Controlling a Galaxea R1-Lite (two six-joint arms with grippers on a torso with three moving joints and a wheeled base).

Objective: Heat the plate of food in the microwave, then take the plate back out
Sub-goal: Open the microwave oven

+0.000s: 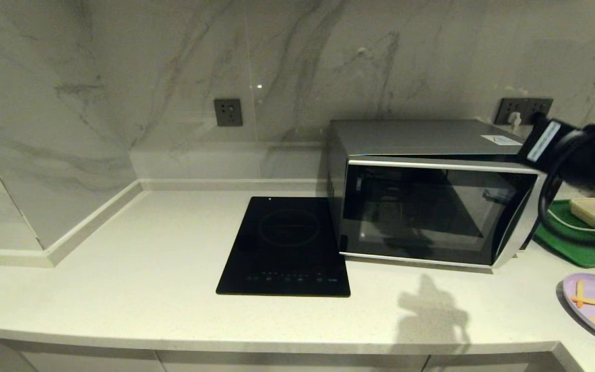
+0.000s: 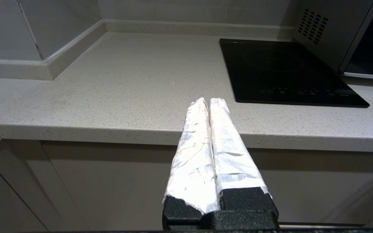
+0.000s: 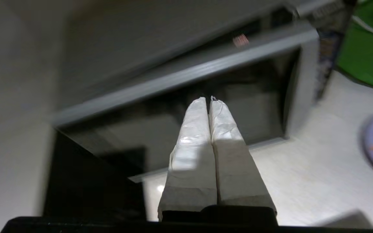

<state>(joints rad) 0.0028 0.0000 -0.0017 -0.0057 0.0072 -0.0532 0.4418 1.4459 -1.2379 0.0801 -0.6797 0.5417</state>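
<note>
The right arm [image 1: 581,155] reaches in from the right edge of the head view, raised beside the microwave's [image 1: 426,191] upper right corner, with black cables looping under it. Its wrist camera looks down over the right gripper [image 3: 209,100], whose two white-wrapped fingers [image 3: 193,142] are pressed flat together with nothing between them, hanging above the dark door. The left gripper [image 2: 208,102] sits low in front of the counter [image 2: 125,87] edge, its wrapped fingers likewise pressed together and empty — the arm is out of the head view. The microwave is a silver box with a dark glass door, and that door stands slightly ajar, its right edge swung out from the body. The plate [image 1: 594,305] — pale lavender, with a few thin orange-yellow fries — lies on the counter to the front right of the microwave, cut off by the picture edge. A black cooktop [image 1: 287,248] lies flat just left of the microwave, and a green tray [image 1: 576,237] sits behind the plate.
</note>
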